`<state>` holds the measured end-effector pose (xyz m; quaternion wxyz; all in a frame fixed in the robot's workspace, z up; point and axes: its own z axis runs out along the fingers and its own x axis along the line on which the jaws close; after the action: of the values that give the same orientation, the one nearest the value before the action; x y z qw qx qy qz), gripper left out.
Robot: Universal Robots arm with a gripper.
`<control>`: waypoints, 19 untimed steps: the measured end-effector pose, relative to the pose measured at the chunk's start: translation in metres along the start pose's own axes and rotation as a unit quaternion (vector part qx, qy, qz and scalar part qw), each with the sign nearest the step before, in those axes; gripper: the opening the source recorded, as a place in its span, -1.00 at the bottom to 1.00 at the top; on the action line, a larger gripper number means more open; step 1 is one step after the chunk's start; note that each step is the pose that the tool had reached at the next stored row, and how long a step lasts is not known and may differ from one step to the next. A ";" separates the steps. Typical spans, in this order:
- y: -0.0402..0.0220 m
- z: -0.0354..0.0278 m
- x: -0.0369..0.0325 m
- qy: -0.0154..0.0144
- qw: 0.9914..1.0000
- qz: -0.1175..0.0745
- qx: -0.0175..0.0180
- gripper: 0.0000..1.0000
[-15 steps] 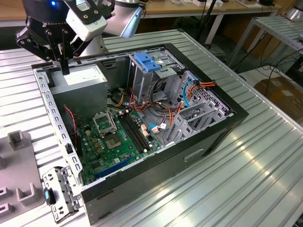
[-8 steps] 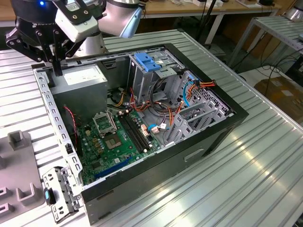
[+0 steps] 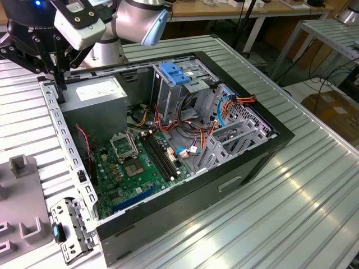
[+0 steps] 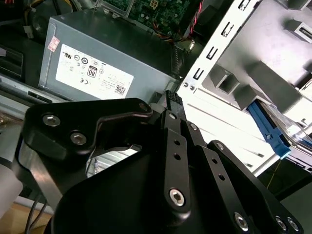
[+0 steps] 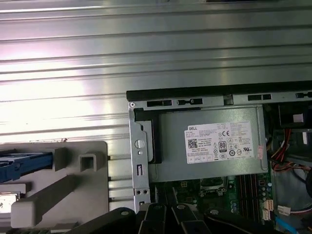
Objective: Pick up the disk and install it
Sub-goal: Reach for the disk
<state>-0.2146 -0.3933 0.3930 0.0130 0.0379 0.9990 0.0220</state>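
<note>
Nothing done yet: flat grey-metal disk with blue bracket (image 5: 24, 165) sits in a grey plastic holder (image 5: 83, 192) beside the open black computer case (image 3: 235, 179), black tool (image 3: 59, 83) apparently closed and empty, upper left of the exterior view; pickup, install remain.

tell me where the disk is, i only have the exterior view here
Observer: In the first wrist view the disk lies on the grey fixture, outside the case.
Operator: can you see its bracket
Observer: Yes, in the second wrist view its blue bracket runs along the disk's edge, uncovered.
Operator: anything between it and the case
Observer: In the first wrist view, the fixture's two upright posts stand between the disk and the case wall.
</note>
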 end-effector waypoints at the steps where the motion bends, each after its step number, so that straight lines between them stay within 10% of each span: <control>1: 0.0004 0.0000 0.0016 0.000 1.000 0.000 0.000 -0.79; 19: 0.0079 -0.0004 0.0376 0.000 1.000 0.000 -0.001 -0.79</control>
<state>-0.2515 -0.3826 0.3928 0.0130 0.0379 0.9989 0.0226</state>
